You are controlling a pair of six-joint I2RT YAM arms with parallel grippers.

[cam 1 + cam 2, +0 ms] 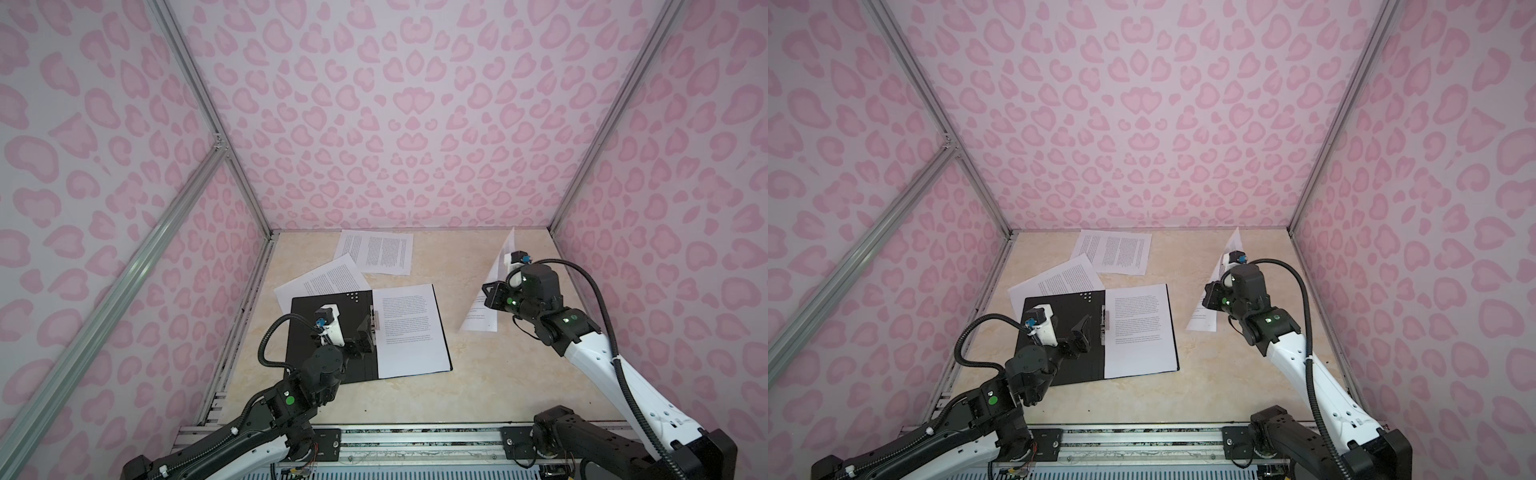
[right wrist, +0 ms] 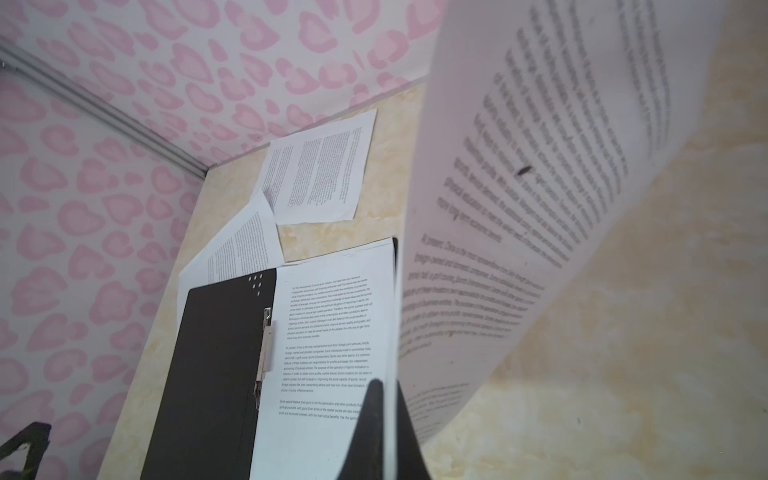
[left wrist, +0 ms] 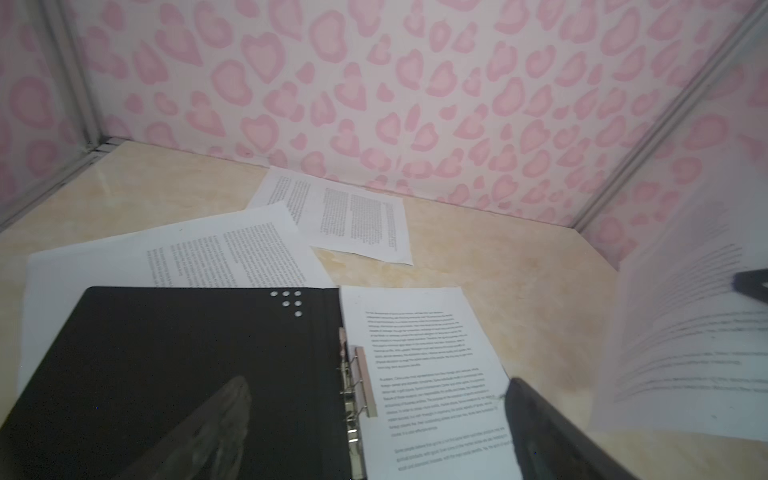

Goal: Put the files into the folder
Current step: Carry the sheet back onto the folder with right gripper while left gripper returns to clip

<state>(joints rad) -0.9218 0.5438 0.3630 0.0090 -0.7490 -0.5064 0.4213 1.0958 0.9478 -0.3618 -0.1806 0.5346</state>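
Our right gripper (image 2: pixel 386 415) pinches one light, floppy sheet (image 2: pixel 540 208), seemingly by its edge, standing curled right of the open folder (image 2: pixel 216 353), where our left gripper (image 1: pixel 1080 332) hovers spread; we'd grip such paper at an edge.

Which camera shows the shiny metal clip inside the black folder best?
The right wrist view: the whole metal clip shows sharp and unblocked along the folder's spine. The left wrist view shows it close but less sharp. In both top views it is tiny, right beside the left gripper.
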